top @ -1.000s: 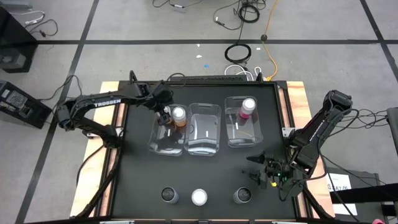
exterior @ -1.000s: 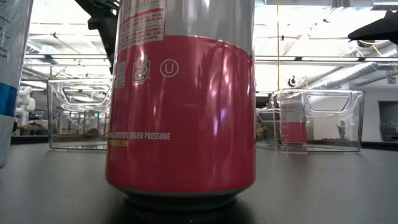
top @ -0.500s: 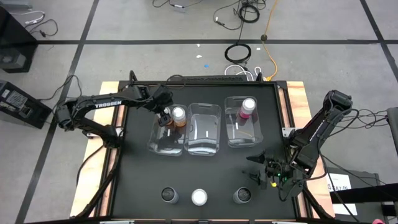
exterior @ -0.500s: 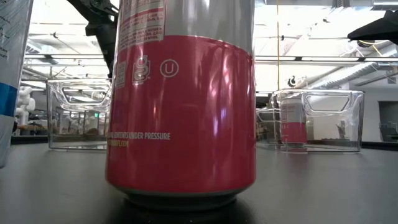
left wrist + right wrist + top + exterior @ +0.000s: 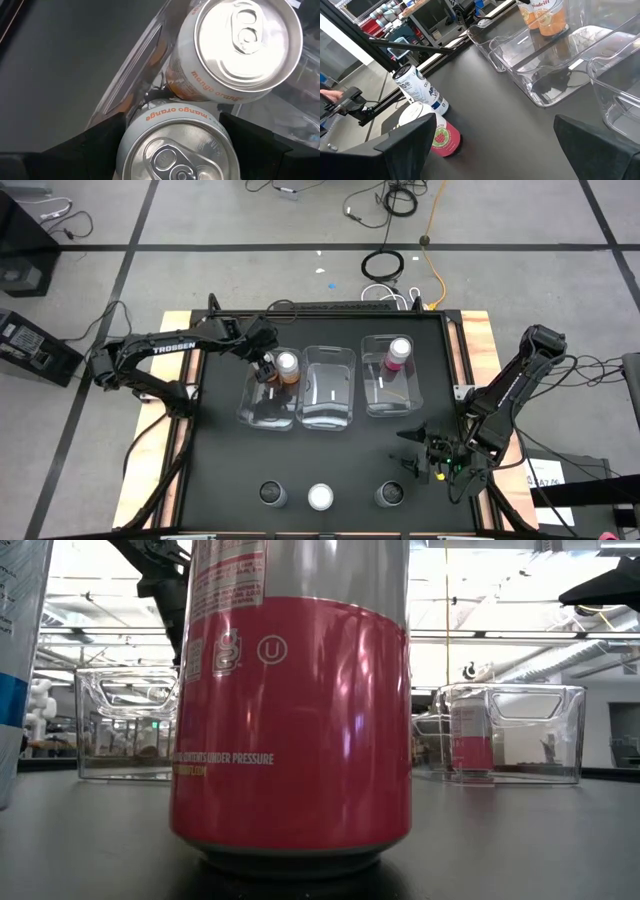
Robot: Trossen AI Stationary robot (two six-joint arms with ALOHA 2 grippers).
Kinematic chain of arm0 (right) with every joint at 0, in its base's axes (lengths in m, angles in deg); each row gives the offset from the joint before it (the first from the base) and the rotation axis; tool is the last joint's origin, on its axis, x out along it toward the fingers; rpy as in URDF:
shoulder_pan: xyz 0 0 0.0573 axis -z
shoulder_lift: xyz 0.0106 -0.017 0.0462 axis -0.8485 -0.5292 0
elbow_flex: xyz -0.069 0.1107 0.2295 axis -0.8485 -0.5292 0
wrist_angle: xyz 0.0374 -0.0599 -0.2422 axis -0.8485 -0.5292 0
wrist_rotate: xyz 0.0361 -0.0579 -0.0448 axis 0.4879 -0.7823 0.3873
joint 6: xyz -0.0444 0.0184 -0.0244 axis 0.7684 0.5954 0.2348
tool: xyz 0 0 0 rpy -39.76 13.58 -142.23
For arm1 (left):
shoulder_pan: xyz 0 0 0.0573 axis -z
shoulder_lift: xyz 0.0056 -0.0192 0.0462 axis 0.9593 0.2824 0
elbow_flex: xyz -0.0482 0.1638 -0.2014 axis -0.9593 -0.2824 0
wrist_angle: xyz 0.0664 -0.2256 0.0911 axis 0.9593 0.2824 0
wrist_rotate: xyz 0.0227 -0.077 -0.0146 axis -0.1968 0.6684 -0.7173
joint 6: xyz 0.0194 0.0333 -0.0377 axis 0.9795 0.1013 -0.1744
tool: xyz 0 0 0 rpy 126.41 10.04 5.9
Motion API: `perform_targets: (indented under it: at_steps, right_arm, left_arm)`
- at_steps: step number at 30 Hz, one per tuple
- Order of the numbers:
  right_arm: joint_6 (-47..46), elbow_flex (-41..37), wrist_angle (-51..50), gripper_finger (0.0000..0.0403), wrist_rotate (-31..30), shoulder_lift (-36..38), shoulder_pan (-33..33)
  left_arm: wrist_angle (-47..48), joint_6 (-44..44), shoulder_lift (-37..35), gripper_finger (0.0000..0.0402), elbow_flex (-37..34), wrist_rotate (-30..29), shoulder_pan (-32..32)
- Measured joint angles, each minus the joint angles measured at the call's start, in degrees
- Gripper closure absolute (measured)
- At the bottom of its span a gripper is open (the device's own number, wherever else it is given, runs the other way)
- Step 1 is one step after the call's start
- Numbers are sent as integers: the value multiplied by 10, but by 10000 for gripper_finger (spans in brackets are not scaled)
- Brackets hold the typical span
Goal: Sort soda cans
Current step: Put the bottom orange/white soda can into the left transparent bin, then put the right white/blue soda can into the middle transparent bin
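On the black table (image 5: 220, 450), three clear bins (image 5: 328, 388) sit centrally. At ten o'clock the left gripper (image 5: 266, 370) grasps an orange can (image 5: 180, 147) beside another (image 5: 235, 50) in the left bin. The right gripper (image 5: 425, 460), at four o'clock, is released.

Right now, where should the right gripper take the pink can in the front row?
Likely the pink can by its upper side wall, from above: it stands upright, neighbour cans flank it, so close front to back. Right gripper open; left gripper holds an orange can at the left bin.
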Motion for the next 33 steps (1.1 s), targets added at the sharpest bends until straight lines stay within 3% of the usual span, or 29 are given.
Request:
perform_targets:
  at_steps: [11, 23, 33]
  right_arm:
    - [2, 0, 0, 7, 2, 0, 0]
    - [13, 0, 0, 7, 2, 0, 0]
    - [26, 0, -1, 7, 2, 0, 0]
  left_arm:
    - [0, -1, -1, 78, 0, 0, 0]
    - [0, -1, -2, 4, 1, 0, 0]
    - [105, 0, -10, 6, 53, -13, 0]
